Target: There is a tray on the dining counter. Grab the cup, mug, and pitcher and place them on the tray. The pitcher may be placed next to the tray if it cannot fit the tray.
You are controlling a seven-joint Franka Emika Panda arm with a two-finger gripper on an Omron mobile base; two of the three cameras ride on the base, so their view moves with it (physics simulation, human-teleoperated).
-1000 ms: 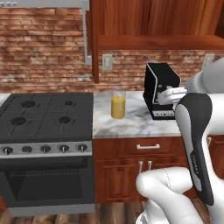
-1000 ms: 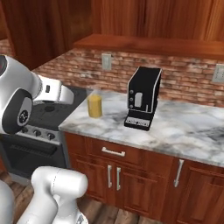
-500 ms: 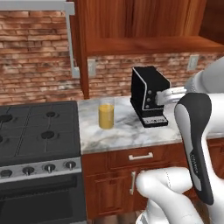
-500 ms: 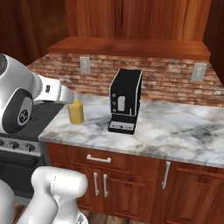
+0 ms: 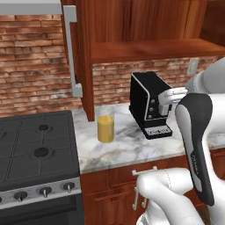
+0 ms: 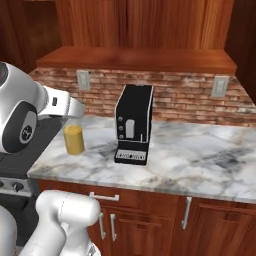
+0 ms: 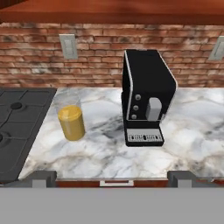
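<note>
From the left base view, the pitcher [image 5: 106,128] of orange liquid stands on the marble counter [image 5: 127,151] between the black stove [image 5: 35,154] and the black coffee machine [image 5: 150,104], near but apart from both. A second ago the stove took up most of the left half of this view and the pitcher sat further back; now the whole picture has slid, so the base has driven rightward and closer, not the things.

In the right base view the pitcher [image 6: 74,138] is just past the arm's elbow, left of the coffee machine [image 6: 134,123]; the whole scene has likewise shifted here, with the pitcher lower and the counter nearer than before.

The hand view looks straight onto the pitcher [image 7: 71,120] and the coffee machine [image 7: 146,102], with the end effector [image 7: 112,178] at the bottom, its fingertips [image 7: 43,177] spread wide apart and empty, well short of the pitcher. I judge the approach nearly done; the reach for the pitcher comes next.
</note>
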